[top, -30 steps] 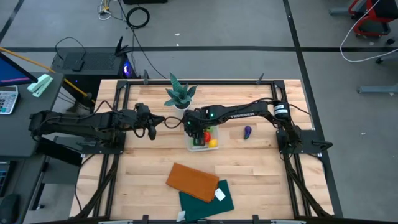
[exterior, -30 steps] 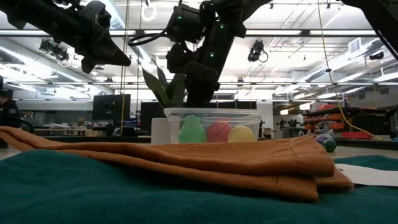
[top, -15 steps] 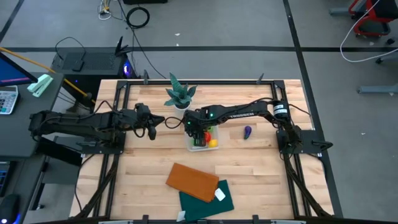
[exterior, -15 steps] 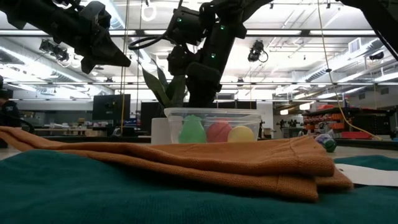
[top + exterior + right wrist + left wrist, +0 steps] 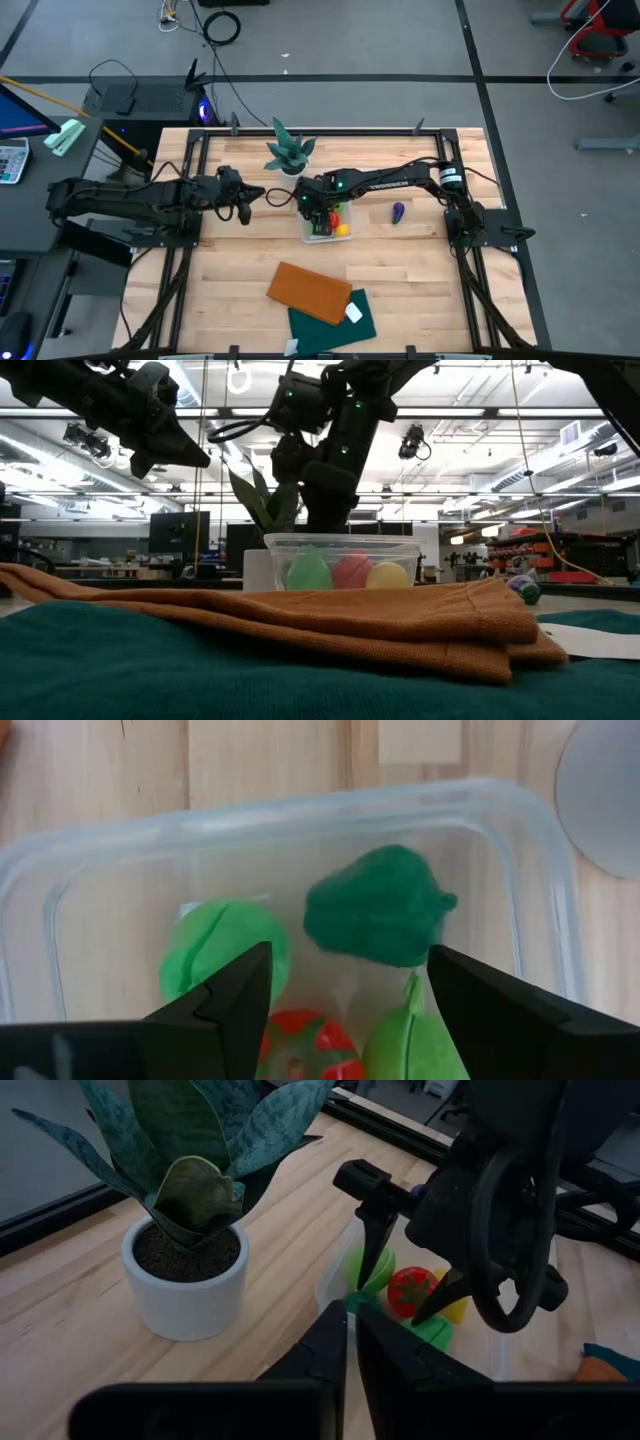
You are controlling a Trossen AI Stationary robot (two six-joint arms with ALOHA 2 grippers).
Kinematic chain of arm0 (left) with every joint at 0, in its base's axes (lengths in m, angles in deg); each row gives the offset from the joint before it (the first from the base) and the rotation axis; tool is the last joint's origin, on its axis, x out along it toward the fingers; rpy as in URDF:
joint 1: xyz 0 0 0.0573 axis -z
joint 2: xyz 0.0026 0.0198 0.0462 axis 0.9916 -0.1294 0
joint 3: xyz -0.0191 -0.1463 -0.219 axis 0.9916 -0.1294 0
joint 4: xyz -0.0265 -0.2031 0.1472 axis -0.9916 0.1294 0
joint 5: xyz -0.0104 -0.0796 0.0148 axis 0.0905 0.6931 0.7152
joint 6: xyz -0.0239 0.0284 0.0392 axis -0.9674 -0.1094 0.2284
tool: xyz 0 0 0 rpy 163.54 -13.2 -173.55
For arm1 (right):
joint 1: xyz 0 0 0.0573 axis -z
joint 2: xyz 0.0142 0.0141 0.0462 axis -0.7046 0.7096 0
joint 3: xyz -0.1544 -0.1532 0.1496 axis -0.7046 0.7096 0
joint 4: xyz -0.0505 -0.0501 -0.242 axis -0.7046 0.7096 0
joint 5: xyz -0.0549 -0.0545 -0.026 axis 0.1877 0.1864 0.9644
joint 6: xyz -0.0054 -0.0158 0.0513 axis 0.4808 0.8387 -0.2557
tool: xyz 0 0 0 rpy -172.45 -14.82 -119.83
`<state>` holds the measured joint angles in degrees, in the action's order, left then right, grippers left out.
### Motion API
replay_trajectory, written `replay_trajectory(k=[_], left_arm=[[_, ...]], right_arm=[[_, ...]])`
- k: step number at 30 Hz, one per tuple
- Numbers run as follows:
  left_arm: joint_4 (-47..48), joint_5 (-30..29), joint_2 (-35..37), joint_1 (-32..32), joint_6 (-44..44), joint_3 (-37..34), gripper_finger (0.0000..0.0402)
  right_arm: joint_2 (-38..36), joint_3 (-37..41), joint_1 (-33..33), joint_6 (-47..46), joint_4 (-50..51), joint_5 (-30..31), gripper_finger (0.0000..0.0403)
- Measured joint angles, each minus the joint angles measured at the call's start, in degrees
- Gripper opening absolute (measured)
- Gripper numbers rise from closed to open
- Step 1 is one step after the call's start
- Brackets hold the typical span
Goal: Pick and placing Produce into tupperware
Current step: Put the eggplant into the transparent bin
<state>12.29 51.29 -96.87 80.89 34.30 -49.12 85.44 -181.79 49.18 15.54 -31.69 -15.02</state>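
The clear tupperware (image 5: 312, 236) sits mid-table. In the right wrist view it holds a dark green piece (image 5: 378, 915), two light green pieces (image 5: 225, 960) (image 5: 412, 1042) and a red one (image 5: 305, 1045); a yellow piece (image 5: 387, 575) shows in the low view. The purple piece (image 5: 398, 211) lies on the table to the tub's right. My right gripper (image 5: 348, 960) hangs open over the tub, fingers pointing down, above the dark green piece and apart from it. My left gripper (image 5: 245, 200) waits shut, raised, left of the tub.
A spiky potted plant (image 5: 288, 152) stands just beyond the tub toward the far edge. An orange-brown folded cloth (image 5: 310, 292) lies on a dark green cloth (image 5: 335, 322) near the table's near edge. Bare wood lies left of the tub and around the purple piece.
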Motion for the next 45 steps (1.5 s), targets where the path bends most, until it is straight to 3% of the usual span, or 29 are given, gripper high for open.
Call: replay_trajectory(k=[8, 15, 20, 28, 37, 45], left_arm=[[0.00, 0.00, 0.00, -0.02, 0.00, 0.00, 0.0030], [0.11, -0.01, 0.00, -0.02, 0.02, 0.00, 0.0025], [0.13, -0.02, -0.01, -0.04, 0.05, 0.00, 0.0033], [0.13, -0.02, 0.00, -0.04, 0.02, 0.00, 0.0026], [0.11, -0.02, 0.00, -0.03, 0.00, 0.00, 0.0026], [0.13, -0.02, -0.02, -0.03, 0.05, 0.00, 0.0029]], right_arm=[[-2.41, -0.15, -0.04, -1.26, 4.99, 1.99, 0.0230], [-11.24, 0.18, -0.02, -5.71, 11.23, 7.40, 0.0224], [-18.88, 5.73, 0.96, -11.68, 15.01, 10.73, 0.0223], [-33.16, 25.13, 2.49, -34.67, 15.41, 12.46, 0.0223], [-42.44, 43.59, 2.51, -71.28, 17.32, 11.48, 0.0223], [-43.03, 50.24, 2.53, -81.34, 13.38, 7.19, 0.0222]])
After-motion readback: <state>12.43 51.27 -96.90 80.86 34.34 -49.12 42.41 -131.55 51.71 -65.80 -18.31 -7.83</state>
